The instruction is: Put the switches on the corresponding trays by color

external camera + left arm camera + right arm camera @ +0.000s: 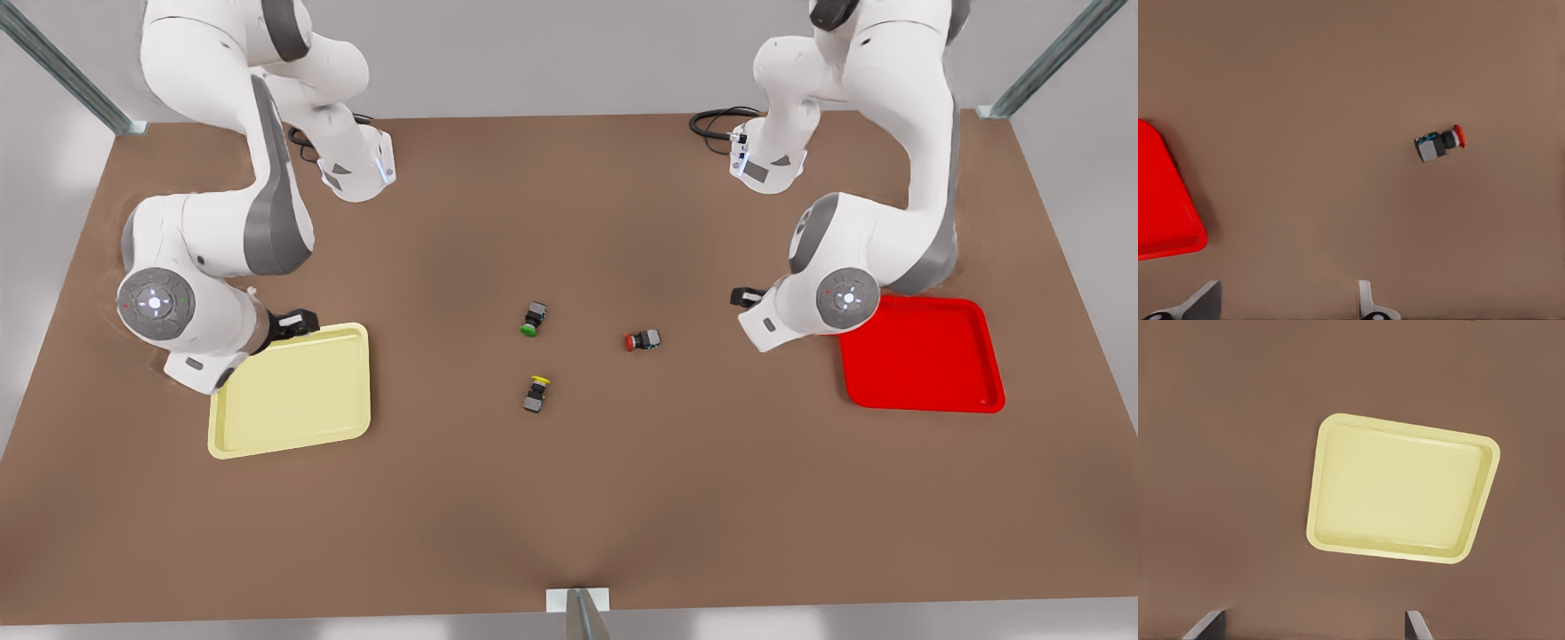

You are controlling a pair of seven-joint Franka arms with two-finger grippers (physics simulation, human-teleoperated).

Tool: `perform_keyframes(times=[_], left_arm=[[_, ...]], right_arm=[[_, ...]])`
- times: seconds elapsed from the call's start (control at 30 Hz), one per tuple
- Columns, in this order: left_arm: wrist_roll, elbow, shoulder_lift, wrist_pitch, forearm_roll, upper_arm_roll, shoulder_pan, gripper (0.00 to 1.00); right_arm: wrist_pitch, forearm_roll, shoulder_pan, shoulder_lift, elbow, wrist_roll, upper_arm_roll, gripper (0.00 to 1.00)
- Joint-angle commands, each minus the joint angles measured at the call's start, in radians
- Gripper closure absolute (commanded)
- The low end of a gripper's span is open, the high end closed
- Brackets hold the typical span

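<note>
The left pincer (pixel 1286 303) hangs open and empty above the tabletop (pixel 569 498), its two fingertips spread wide in its wrist view. From it, the red tray (pixel 1165 207) lies close off one side and the red switch (pixel 1439 143) sits farther off the other, well apart from the tray, lying on its side with the cap pointing away from the tray. This arm stands on the front view's right, so red work falls naturally to it.

The right pincer (pixel 1315 627) is likewise open and holds nothing; the yellow tray (pixel 1401 490) lies ahead of its fingertips, bare inside. The yellow switch (pixel 536 393) lies out in the middle of the tabletop, well away from that pincer and its tray.

A green switch (pixel 532 318) rests near the other two and has no matching tray, so it is best left alone.

Neither switch has been lifted yet. Each tray sits on its own arm's side, probably so that each arm can carry one colour without crossing the other. The switches are small and lie tipped over, so a grasp across the blocky body looks safer than one on the round cap.
</note>
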Motion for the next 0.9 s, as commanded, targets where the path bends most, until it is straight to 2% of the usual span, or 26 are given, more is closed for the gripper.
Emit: perform_keyframes(times=[0.0, 0.1, 0.13, 0.2, 0.37, 0.57, 0.87], left_arm=[[-0.892, -0.095, 0.028, 0.311, -0.017, 0.0, -0.142, 0.0], [-2.098, -0.292, 0.037, 0.695, -0.021, 0.01, -0.246, 0.0], [-2.455, -0.303, 0.037, 0.749, -0.018, 0.011, -0.26, 0.0], [-2.817, -0.316, 0.046, 0.913, -0.018, 0.053, -0.265, 0.0], [-2.888, -0.431, 0.046, 1.164, -0.018, 0.069, -0.283, 0.0], [-3.018, -0.436, 0.083, 1.174, -0.02, 0.069, -0.279, 0.0], [-3.033, -0.517, 0.094, 1.174, -0.018, 0.073, -0.317, 0.0]], right_arm=[[0.089, 0.073, 0.096, 0.069, -0.001, 0.426, 0.0, 0.0], [0.269, 0.073, 0.239, 0.19, -0.002, 0.914, 0.0, 0.0], [0.344, 0.075, 0.262, 0.231, -0.002, 1.031, 0.0, 0.0], [0.445, 0.076, 0.285, 0.283, -0.001, 1.169, 0.0, 0.0], [0.625, 0.073, 0.342, 0.379, 0.001, 1.439, 0.0, 0.0], [0.786, 0.127, 0.357, 0.471, 0.027, 1.614, 0.0, 0.0], [0.856, 0.148, 0.406, 0.538, 0.055, 1.583, 0.014, 0.0]])
